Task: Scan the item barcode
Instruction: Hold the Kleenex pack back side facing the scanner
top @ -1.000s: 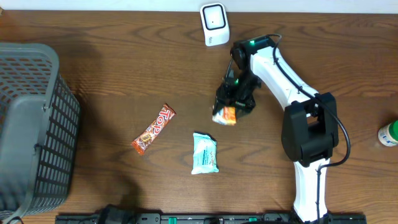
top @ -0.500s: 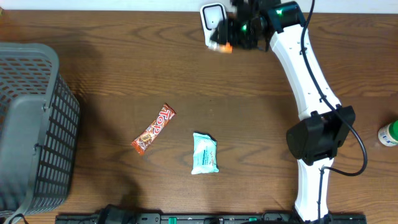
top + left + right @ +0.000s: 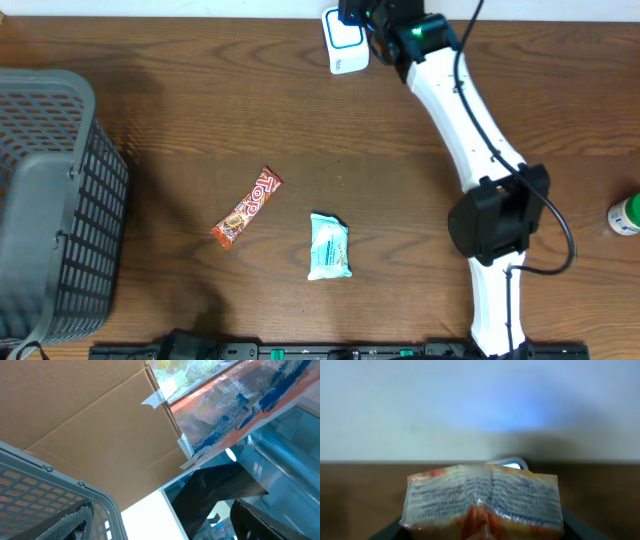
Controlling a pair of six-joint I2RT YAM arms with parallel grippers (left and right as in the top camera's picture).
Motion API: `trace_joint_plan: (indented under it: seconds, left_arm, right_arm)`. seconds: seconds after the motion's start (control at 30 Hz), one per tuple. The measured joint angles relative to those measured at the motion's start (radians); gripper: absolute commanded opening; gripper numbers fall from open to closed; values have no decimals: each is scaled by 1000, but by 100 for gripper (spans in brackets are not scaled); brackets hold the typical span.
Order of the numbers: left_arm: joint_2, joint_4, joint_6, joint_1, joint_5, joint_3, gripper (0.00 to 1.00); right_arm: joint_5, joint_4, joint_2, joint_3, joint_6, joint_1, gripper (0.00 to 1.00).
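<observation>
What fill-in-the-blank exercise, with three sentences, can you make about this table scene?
The right gripper holds a snack packet up to the white ____. The candy bar lies to the ____ of the light blue packet. At the left edge of the table stands a gray ____.
Missing words: scanner; left; basket.

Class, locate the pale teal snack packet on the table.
Overhead view: the pale teal snack packet lies mid-table, just right of the orange candy bar.
</observation>
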Motion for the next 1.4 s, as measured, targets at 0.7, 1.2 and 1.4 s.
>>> trace_joint_plan:
  seconds: [0.7,1.2,1.4]
  left_arm:
    - [0,-1,0,0,33,0,88]
    - [0,-1,0,0,34,0,88]
    - [0,10,0,0,37,-1,88]
  right_arm:
    - [76,299,331,-15,-11,0,54]
    - [104,-120,202,21,-45,-31,51]
    - [116,-522,-117,32,-59,-134,52]
